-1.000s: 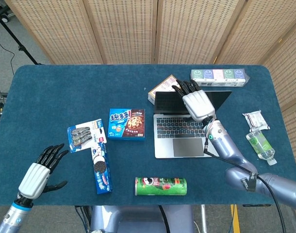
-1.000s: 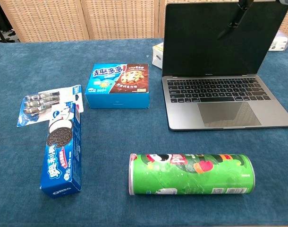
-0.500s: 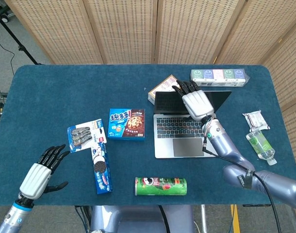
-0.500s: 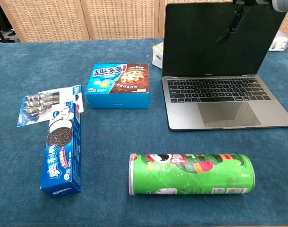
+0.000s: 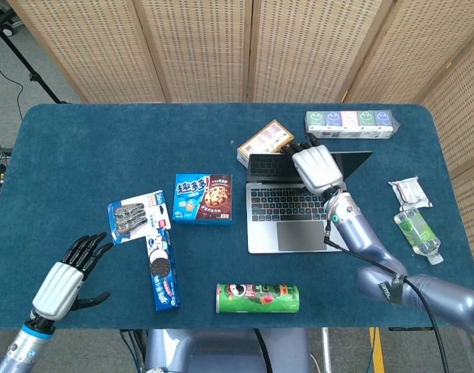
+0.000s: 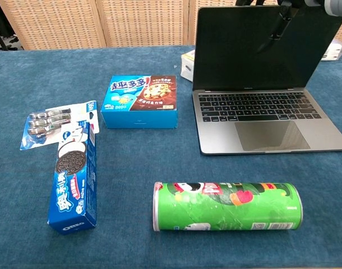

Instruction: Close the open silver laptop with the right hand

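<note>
The open silver laptop point(image 5: 287, 221) sits right of the table's centre, its dark screen point(image 5: 353, 162) leaning a little forward. My right hand point(image 5: 315, 167) rests on the lid's top edge, its fingertips hooked over behind the lid and mostly hidden. The chest view shows the laptop point(image 6: 266, 120) with its screen point(image 6: 249, 50) upright, and only the dark fingers and thumb of the right hand show at the top. My left hand point(image 5: 62, 284) hovers at the front left corner with fingers spread, holding nothing.
A small box point(image 5: 264, 141) lies just behind the lid, and a row of packets point(image 5: 350, 122) further back. A blue cookie box point(image 5: 203, 198), Oreo box point(image 5: 161, 268) and toothbrush pack point(image 5: 130, 217) lie left. A green can point(image 5: 257, 298) lies in front; a bottle point(image 5: 416, 235) and wrapper point(image 5: 409, 191) lie right.
The lid has tipped slightly forward toward the keyboard. My right hand's fingers have curled further over its top edge. The left hand has barely moved.
</note>
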### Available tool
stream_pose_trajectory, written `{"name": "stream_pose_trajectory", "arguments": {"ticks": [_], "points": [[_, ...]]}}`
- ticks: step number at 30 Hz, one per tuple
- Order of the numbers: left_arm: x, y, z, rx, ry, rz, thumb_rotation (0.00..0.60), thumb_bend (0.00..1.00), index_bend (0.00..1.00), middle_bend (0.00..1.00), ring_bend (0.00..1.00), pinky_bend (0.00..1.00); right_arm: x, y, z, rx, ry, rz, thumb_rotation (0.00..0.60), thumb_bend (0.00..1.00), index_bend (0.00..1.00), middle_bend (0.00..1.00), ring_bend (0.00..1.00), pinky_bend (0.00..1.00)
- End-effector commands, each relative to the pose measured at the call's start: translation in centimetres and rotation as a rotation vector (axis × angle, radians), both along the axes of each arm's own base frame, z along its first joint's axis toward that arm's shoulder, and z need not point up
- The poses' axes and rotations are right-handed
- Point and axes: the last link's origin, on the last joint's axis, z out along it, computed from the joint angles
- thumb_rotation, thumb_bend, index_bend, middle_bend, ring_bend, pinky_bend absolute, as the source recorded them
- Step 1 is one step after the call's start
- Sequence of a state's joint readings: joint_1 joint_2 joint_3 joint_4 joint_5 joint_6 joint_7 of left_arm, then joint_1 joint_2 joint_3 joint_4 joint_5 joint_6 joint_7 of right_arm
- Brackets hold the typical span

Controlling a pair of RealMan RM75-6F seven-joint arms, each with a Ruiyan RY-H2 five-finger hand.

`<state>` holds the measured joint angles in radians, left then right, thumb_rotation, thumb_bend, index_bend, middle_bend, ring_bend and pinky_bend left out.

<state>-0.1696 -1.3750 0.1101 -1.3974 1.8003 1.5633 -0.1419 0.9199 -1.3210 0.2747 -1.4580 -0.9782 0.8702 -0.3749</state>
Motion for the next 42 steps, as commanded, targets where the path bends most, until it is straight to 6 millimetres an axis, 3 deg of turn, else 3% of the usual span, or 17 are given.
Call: {"name": "stream_pose_trajectory", "arguments": {"ticks": [1,22,42], "points": [[0.0,0.0,0.0,-0.001,-0.001,0.000,0.600,0.00,0.13,0.00,0.07,0.09,-0.1,0.1,0.0,0.000,0.002,-0.002,0.600,0.00,0.28,0.28,0.32,0.12],[0.2,-0.2,-0.2,-0.016,-0.002,-0.008,0.600,0.00,0.13,0.00,0.07,0.09,0.4,1.7,0.8,0.000,0.009,-0.024,0.600,0.00,0.29,0.30,0.33,0.13],[0.4,-0.4,-0.3,-0.031,-0.006,-0.019,0.600,0.00,0.13,0.00,0.07,0.09,-1.1,3.1,1.1,-0.004,0.052,-0.080,0.600,0.00,0.32,0.33,0.36,0.16]]}}
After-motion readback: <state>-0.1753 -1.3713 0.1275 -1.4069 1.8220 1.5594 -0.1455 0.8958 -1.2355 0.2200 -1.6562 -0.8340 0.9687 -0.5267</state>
